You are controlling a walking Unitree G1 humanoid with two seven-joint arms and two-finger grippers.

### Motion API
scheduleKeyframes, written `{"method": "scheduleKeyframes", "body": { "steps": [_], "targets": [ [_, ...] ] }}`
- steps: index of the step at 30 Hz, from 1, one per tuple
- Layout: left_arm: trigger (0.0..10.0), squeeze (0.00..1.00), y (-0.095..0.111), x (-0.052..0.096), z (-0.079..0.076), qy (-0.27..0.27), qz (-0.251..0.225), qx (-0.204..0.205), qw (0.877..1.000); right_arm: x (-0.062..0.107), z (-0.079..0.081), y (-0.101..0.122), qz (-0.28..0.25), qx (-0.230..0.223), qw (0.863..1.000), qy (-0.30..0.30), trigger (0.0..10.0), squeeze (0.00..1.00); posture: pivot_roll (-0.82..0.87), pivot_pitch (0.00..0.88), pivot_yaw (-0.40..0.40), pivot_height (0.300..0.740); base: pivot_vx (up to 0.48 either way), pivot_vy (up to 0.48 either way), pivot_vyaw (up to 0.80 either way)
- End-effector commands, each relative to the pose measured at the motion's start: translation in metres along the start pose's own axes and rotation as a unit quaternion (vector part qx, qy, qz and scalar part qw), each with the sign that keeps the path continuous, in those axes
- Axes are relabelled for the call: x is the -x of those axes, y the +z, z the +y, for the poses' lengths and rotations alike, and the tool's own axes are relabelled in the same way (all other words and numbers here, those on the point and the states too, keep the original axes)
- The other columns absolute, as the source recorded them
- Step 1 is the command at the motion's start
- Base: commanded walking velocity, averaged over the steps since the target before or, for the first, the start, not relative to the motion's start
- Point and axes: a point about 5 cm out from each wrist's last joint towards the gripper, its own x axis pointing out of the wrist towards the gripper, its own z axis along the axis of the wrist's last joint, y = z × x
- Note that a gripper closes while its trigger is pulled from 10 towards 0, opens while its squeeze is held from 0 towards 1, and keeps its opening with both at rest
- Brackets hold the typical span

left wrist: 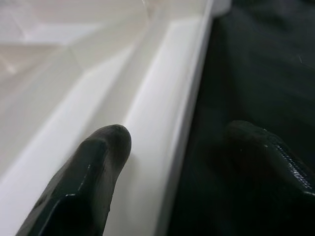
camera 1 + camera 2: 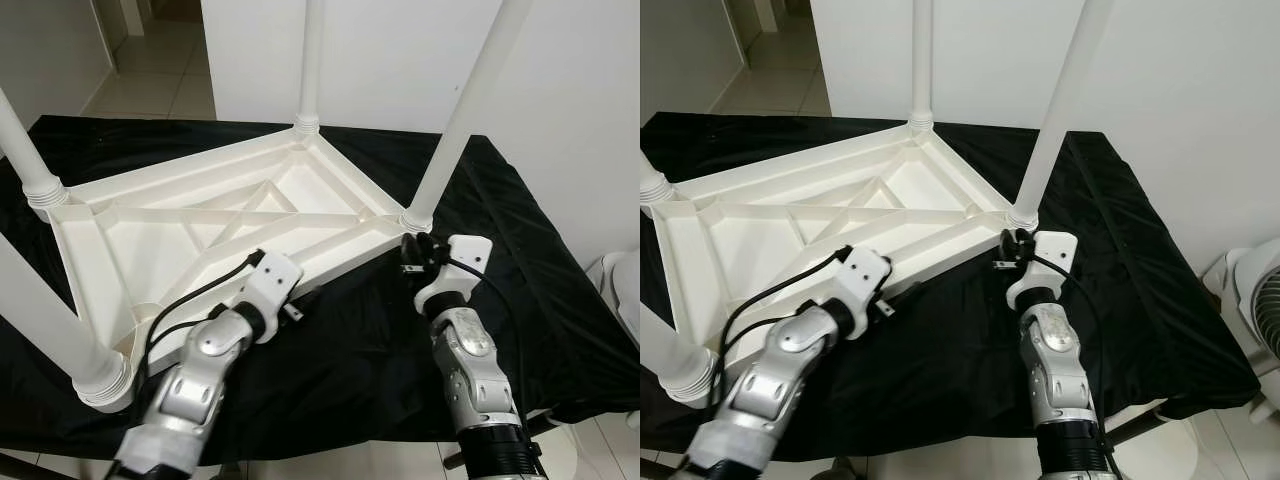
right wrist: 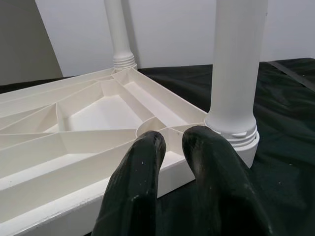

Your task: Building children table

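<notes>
Both silver arms reach over the black cloth (image 2: pixel 360 350) to the upturned white tabletop (image 2: pixel 180 235) with four legs in its corners: the left gripper (image 1: pixel 172 147) spread astride the near rim, the right gripper (image 3: pixel 173 147) nearly pressed together beside the near right leg (image 2: pixel 455 120). To lift or turn it cleanly, I judge both should clamp the rim first — the right holds nothing. Wrist views show the finger gaps; the head views hide them.
</notes>
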Motion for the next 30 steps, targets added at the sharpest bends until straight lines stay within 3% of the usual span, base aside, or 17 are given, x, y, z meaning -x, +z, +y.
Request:
{"method": "scheduleKeyframes", "body": {
  "steps": [1, 10, 11, 12, 13, 15, 16, 20, 30],
  "targets": [
    [10.0, 0.00, -0.005, 0.005, -0.002, -0.023, 0.023, -0.009, 0.999, -0.002, 0.001, -0.002, 0.006, -0.004, 1.000, 0.003, 10.0, 0.00, 0.14, 0.000, -0.064, 0.740, 0.000, 0.000, 0.00],
    [10.0, 0.00, -0.008, 0.015, 0.004, -0.028, 0.064, 0.001, 0.998, -0.003, 0.001, -0.002, 0.004, -0.006, 1.000, -0.003, 10.0, 0.00, 0.14, 0.002, -0.054, 0.740, 0.000, 0.000, 0.00],
    [8.4, 0.00, -0.006, 0.019, 0.003, -0.037, 0.061, 0.021, 0.997, -0.003, 0.001, -0.002, 0.004, -0.007, 1.000, -0.005, 10.0, 0.00, 0.14, 0.002, -0.054, 0.740, 0.000, 0.000, 0.00],
    [8.4, 0.00, -0.006, 0.019, 0.003, -0.037, 0.061, 0.021, 0.997, -0.003, 0.001, -0.002, 0.004, -0.007, 1.000, -0.005, 10.0, 0.00, 0.14, 0.002, -0.054, 0.740, 0.000, 0.000, 0.00],
    [1.5, 0.00, -0.006, 0.021, 0.003, -0.042, 0.061, 0.028, 0.997, -0.003, 0.000, -0.002, 0.004, -0.007, 1.000, -0.007, 10.0, 0.00, 0.14, 0.003, -0.052, 0.740, 0.000, 0.000, 0.00],
    [1.5, 0.00, -0.005, 0.022, 0.003, -0.045, 0.061, 0.031, 0.997, -0.003, 0.000, -0.002, 0.003, -0.007, 1.000, -0.007, 10.0, 0.00, 0.14, 0.004, -0.051, 0.740, 0.000, 0.000, 0.00],
    [0.0, 0.00, -0.004, 0.022, 0.004, -0.043, 0.058, 0.025, 0.997, -0.004, -0.001, -0.002, 0.003, -0.007, 1.000, -0.008, 10.0, 0.00, 0.14, 0.005, -0.054, 0.740, 0.000, 0.000, 0.00],
    [0.0, 0.00, -0.002, 0.020, 0.004, -0.042, 0.055, 0.025, 0.997, -0.004, -0.001, -0.002, 0.003, -0.007, 1.000, -0.009, 10.0, 0.00, 0.14, 0.005, -0.054, 0.740, 0.000, 0.000, 0.00],
    [0.0, 0.00, 0.017, -0.004, -0.015, -0.052, 0.026, 0.025, 0.998, -0.007, 0.001, 0.001, -0.001, -0.007, 1.000, -0.007, 10.0, 0.00, 0.14, 0.002, -0.059, 0.740, 0.000, 0.000, 0.00]
  ]
}}
